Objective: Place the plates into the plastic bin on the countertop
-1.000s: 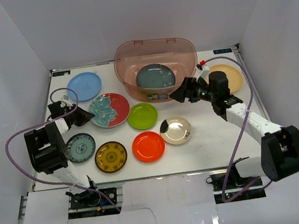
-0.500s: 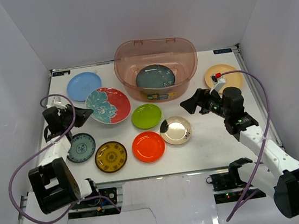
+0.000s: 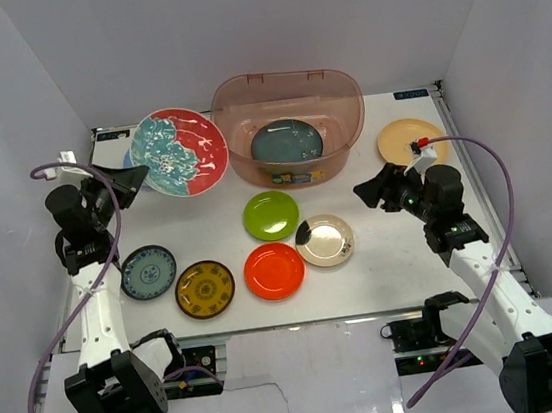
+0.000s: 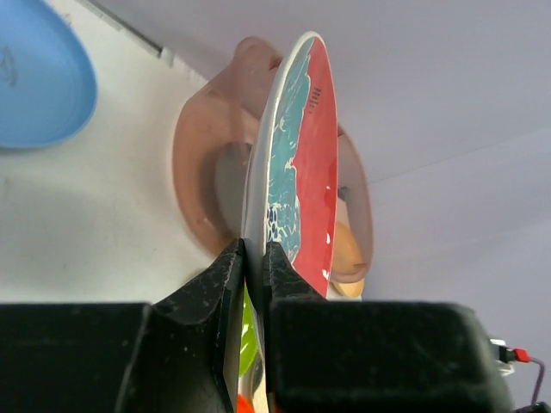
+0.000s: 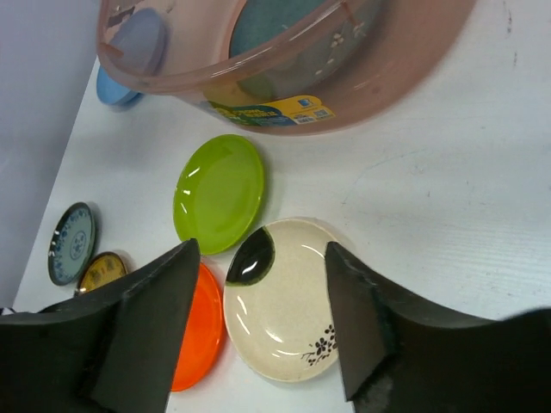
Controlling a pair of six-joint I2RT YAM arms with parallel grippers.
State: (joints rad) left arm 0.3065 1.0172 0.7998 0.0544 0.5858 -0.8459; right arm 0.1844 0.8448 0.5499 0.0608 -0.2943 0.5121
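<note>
My left gripper [image 3: 134, 175] [image 4: 255, 249] is shut on the rim of the red-and-teal patterned plate [image 3: 179, 150] [image 4: 303, 163]. It holds the plate tilted on edge in the air, just left of the plastic bin [image 3: 284, 90] [image 4: 191, 163]. A dark grey plate [image 3: 286, 142] lies inside the bin. My right gripper [image 3: 366, 193] [image 5: 258, 256] is open and holds nothing. It hovers over the bare countertop, right of the cream and green plates [image 3: 269, 214] [image 5: 218, 191].
On the white countertop [image 3: 393, 253] lie an orange plate [image 3: 274, 270], a brown-gold plate [image 3: 205, 289], a teal patterned plate [image 3: 148, 272] and a tan plate [image 3: 404, 138] at the back right. A light blue plate [image 4: 34, 77] lies at the back left. White walls enclose the sides.
My left arm has lifted the red-and-teal plate off the table and swung it up and back, beside the bin. My right arm has drawn back from the bin, its jaws narrowing slightly.
</note>
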